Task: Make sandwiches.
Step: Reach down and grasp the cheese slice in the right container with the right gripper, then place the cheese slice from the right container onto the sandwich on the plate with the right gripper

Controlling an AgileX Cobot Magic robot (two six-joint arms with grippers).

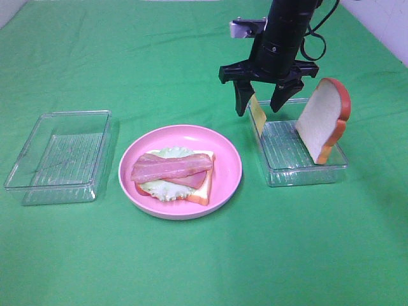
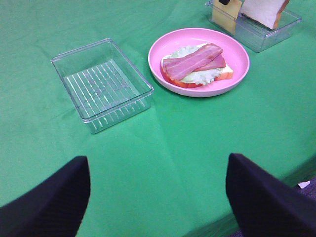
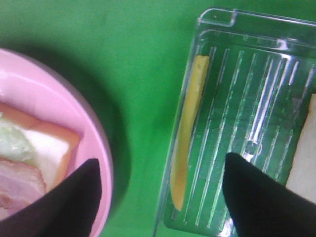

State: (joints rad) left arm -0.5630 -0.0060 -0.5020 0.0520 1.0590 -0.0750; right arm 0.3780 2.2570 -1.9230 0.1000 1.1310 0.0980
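A partial sandwich lies on the pink plate: a bread slice, lettuce, and two bacon strips on top. It also shows in the left wrist view. A yellow cheese slice stands on edge against the near-plate wall of the right clear tray. A second bread slice leans at that tray's far side. My right gripper is open and hangs over the cheese, one finger on each side, touching nothing. My left gripper is open and empty, far back from the plate.
An empty clear tray sits left of the plate on the green cloth; it also shows in the left wrist view. The table's front edge shows at the corner of the left wrist view.
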